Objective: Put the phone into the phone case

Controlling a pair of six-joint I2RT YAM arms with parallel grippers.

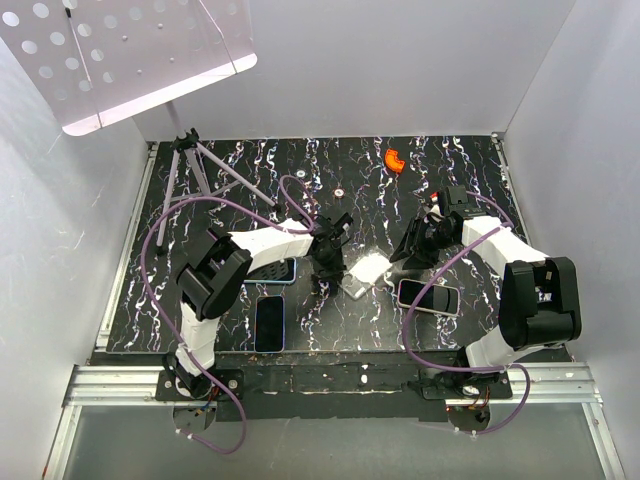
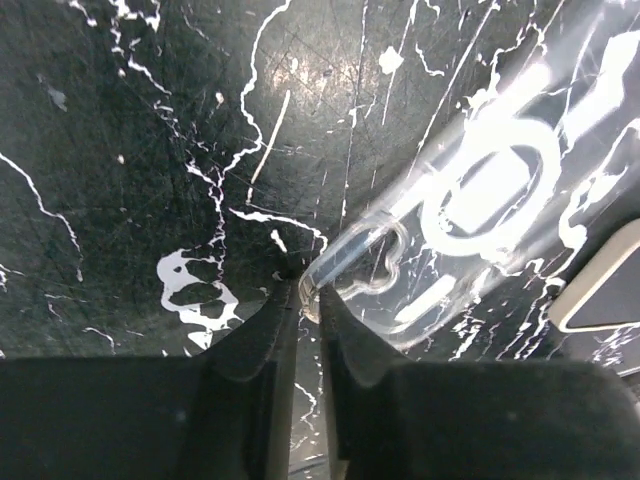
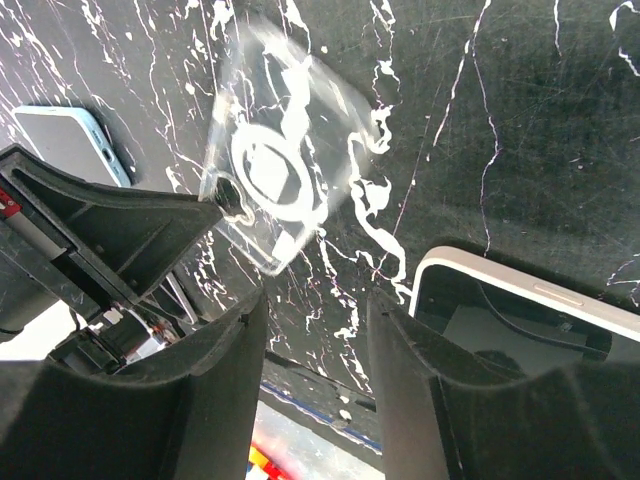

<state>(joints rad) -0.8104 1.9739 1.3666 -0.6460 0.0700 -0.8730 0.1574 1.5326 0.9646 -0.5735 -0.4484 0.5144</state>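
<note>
The clear phone case lies flat on the black marbled table between the two arms. My left gripper is down at its left corner. In the left wrist view the fingertips pinch the rim of the case, so the left gripper is shut on it. A white-edged phone lies face up to the right of the case. My right gripper hovers open and empty beside that phone, with the case just ahead of it.
A dark blue phone lies near the front edge, and a light blue one sits partly under the left arm. An orange piece, a small tripod and a tiny round item stand farther back. White walls enclose the table.
</note>
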